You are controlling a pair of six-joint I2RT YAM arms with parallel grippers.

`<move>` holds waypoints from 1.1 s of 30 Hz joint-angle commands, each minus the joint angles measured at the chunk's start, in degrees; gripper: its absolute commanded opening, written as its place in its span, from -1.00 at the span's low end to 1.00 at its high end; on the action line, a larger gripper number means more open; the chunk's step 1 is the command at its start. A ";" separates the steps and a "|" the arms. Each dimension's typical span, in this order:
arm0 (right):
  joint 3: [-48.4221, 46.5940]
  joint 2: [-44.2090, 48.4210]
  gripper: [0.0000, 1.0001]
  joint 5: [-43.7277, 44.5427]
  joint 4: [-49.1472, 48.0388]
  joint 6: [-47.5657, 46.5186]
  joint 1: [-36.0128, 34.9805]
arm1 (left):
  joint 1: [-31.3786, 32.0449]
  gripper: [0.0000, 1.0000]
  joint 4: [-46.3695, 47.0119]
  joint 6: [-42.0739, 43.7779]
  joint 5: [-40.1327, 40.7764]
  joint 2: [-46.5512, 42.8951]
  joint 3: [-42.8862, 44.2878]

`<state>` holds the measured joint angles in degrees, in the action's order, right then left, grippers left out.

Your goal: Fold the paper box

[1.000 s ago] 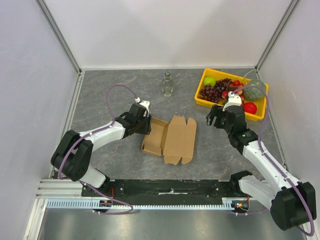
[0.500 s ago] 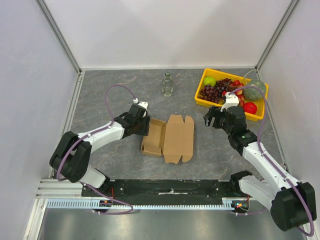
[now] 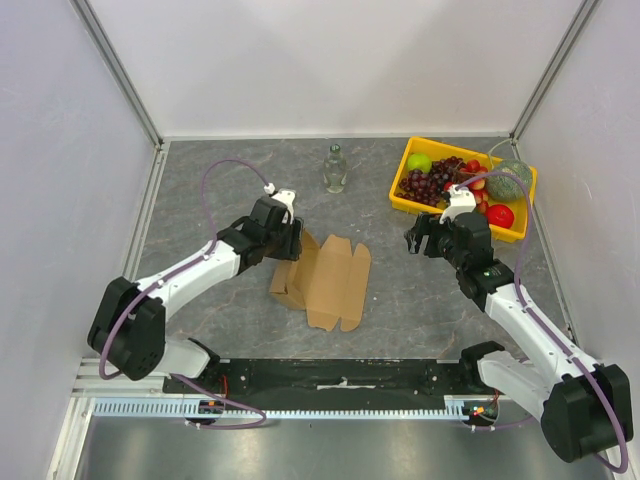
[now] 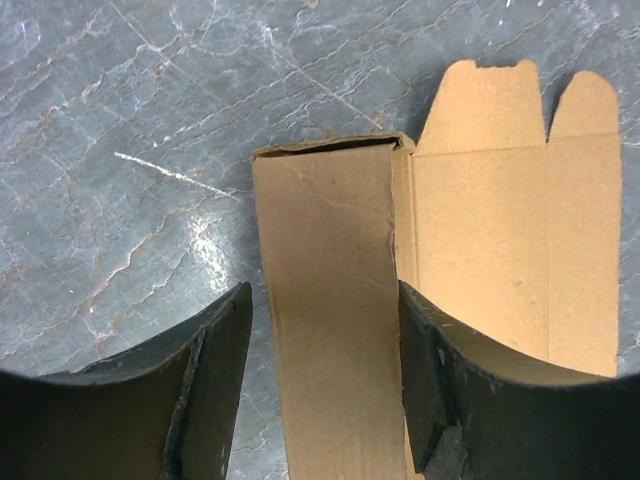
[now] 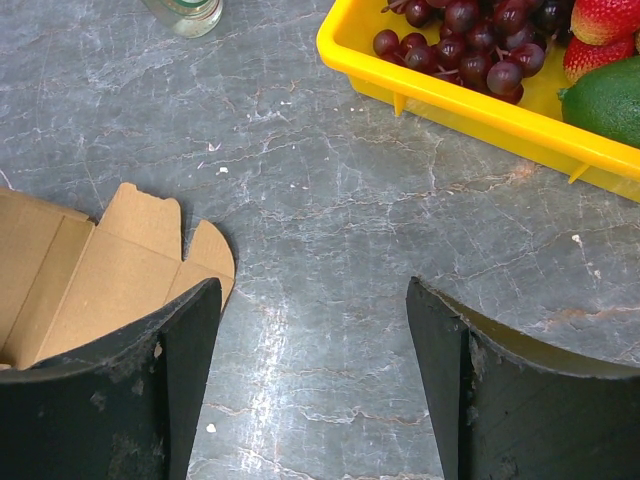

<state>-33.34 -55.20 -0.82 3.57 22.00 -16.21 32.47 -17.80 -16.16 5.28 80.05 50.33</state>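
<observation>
From above, the paper box (image 3: 335,285) lay open near the middle of the table (image 3: 200,180). Its left half was partly hidden under the left hand (image 3: 290,248), so the grip was hard to judge there. The right hand (image 3: 422,238) hung to the right of the box, well apart from it, spread wide and holding nothing. A glass bottle (image 3: 335,168) stood beyond the box, and a yellow tray (image 3: 440,142) of fruit sat beyond it to the right. Bare table lay on the box's near and left sides.

In the left wrist view, the box (image 4: 480,250) ran between the dark fingers (image 4: 210,380), its near end cut off at the bottom edge. The left hand (image 4: 322,310) was released. A thin strip of table showed beside the box's left wall, and whether the other finger touched the lid fold I could not tell.

In the right wrist view, only the box's tabbed corner (image 5: 100,270) showed, partly behind one finger. The right hand (image 5: 312,290) framed bare table, with the tray's rim (image 5: 450,95) farther off.
</observation>
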 commanded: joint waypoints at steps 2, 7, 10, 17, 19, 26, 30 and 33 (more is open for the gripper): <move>0.21 0.97 0.64 0.20 -2.08 -0.73 0.30 | -0.30 0.28 -2.40 3.24 -0.63 -2.09 4.51; 0.38 1.06 0.64 0.47 -2.25 -0.55 0.39 | 0.93 0.27 -6.54 5.09 2.89 -2.44 7.15; 0.38 0.88 0.64 0.47 -2.34 -0.38 0.30 | 4.43 0.29 -9.78 6.23 8.50 -1.92 10.13; 1.35 0.88 0.64 4.76 -3.13 0.85 0.30 | 13.05 0.34 -16.91 5.97 20.55 2.91 15.68; 2.75 1.41 0.67 7.31 -6.98 -0.37 0.30 | 14.81 0.33 -17.88 5.62 21.96 4.05 15.94; 14.60 8.52 0.75 16.61 -27.71 -14.87 0.39 | 20.00 0.32 -20.69 3.33 24.95 4.85 17.26; 20.94 6.35 0.74 21.73 -39.77 -19.36 1.61 | 20.71 0.33 -22.89 2.80 26.19 5.82 18.41; 22.08 -1.98 0.74 20.60 -45.56 -20.32 3.37 | 20.88 0.34 -22.89 2.89 25.92 5.82 18.14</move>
<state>-13.08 -49.41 16.10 -26.87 6.68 -14.59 53.19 -39.18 -12.16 28.71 85.41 66.52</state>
